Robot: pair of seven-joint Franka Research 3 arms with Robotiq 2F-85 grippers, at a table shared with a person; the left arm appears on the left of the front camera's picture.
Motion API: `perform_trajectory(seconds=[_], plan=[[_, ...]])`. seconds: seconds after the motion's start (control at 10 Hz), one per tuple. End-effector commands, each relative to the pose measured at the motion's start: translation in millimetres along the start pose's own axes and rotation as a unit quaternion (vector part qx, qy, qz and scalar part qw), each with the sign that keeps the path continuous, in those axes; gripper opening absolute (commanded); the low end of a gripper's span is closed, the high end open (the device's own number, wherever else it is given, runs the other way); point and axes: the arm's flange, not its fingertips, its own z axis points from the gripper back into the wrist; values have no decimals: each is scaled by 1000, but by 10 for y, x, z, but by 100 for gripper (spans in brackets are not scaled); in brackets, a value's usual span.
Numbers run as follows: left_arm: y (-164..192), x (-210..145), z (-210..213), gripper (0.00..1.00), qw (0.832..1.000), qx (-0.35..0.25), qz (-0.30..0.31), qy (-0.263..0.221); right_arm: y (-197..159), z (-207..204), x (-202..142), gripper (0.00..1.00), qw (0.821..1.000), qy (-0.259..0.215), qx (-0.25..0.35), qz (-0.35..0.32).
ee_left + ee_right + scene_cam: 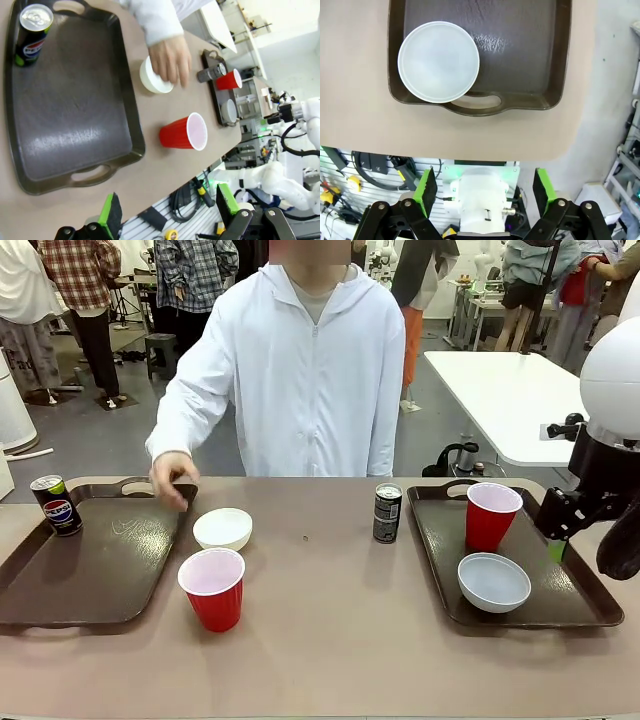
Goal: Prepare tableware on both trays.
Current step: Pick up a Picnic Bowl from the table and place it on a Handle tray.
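Worktop [330, 650] carries both trays. Right tray [438, 540] looks approx. two-thirds set. Its bowl [493, 581] sits at the near end w/ a red cup [490, 515] behind, but its can [387, 512] stands on the worktop just beside the tray's left rim. Left tray [90, 575] holds only the Pepsi can [56, 504], far-left corner. The 2nd bowl [222, 528] and 2nd cup [212, 587] wait just off its right rim, w/ the person's hand [172, 476] by that tray's far right corner. Next move prob. calls for lifting a can, bowl or cup onto a tray. Right jaws are wide open and empty, w/ the right tray's bowl ahead, well apart. Left jaws are likewise wide open and empty, off the left tray's near end.
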Motion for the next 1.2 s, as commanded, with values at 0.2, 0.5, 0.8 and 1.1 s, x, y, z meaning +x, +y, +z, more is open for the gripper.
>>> perform_trajectory(seconds=[0.2,0.5,0.8,1.1], plan=[[-4,3,8,100,1000,-6,-1,-4,5,-40,36,99,1000,-5,1,-1],[-502,61,53,100,997,-10,-74,8,1,-13,11,99,1000,1,0,0],[-1563,329,-185,100,981,138,-136,29,-935,330,-513,99,971,38,233,43],[-2121,444,-602,100,962,190,-173,92,-1890,386,-436,99,933,-1,360,21]])
